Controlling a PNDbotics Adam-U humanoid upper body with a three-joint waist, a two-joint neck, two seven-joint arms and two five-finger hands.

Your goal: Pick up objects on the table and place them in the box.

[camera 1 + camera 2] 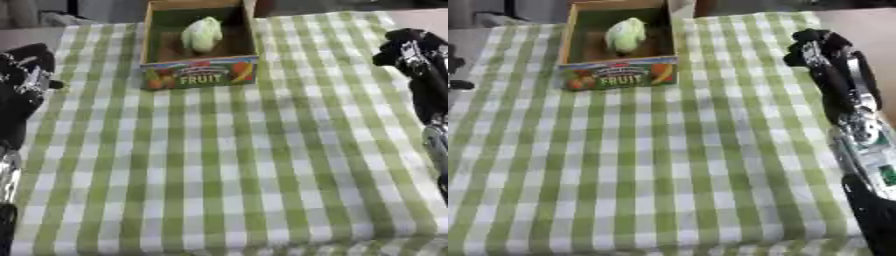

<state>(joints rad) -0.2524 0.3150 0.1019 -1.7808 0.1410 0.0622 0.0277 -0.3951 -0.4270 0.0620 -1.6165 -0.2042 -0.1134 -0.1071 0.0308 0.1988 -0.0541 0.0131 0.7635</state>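
A cardboard box [199,74] with "FRUIT" printed on its front wall stands at the far middle of the table. Inside it lies a pale green leafy vegetable [202,34]. My left hand [31,65] hangs at the table's left edge, well to the left of the box and touching nothing. Over the table's right edge my right hand [820,47] is raised, to the right of the box, with nothing in it. No loose object shows on the cloth.
A green and white checked cloth [227,165] covers most of the table. My right forearm [864,135] runs along the right edge toward the near corner. Grey floor and dark shapes lie beyond the far edge.
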